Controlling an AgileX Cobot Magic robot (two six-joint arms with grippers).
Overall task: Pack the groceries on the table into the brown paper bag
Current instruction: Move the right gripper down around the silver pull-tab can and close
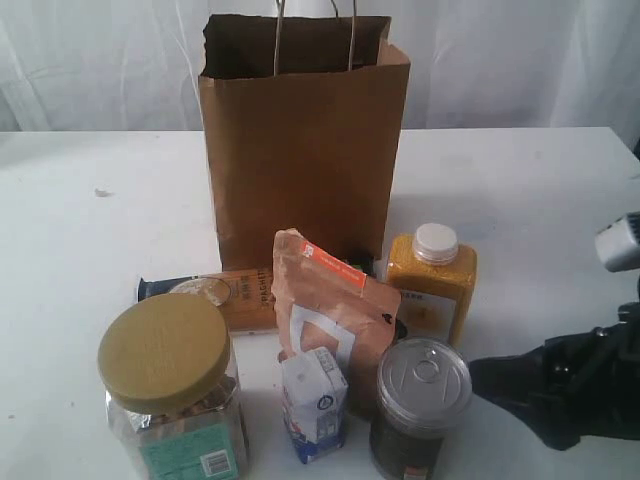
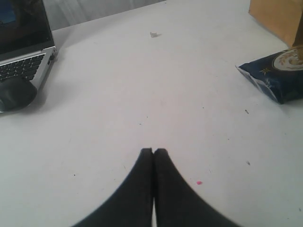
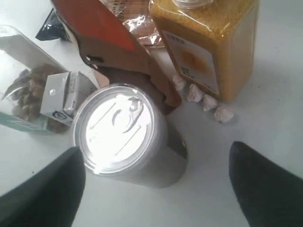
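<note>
Well, packing hadn't started yet
Groceries (image 1: 335, 300) all sat on the bench (image 1: 80, 250); right claw (image 3: 155, 149) spread wide near the pull-tab can (image 1: 420, 385), left claw (image 2: 153, 151) pinched shut, empty

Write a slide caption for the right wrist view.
The open right tool faces a pull-tab can, with a yellow bottle, brown pouch, small carton and jar close around it.

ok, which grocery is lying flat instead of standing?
The blue-ended spaghetti packet, flat on the table before the paper bag. The jar, carton, pouch, can and bottle all stand.
</note>
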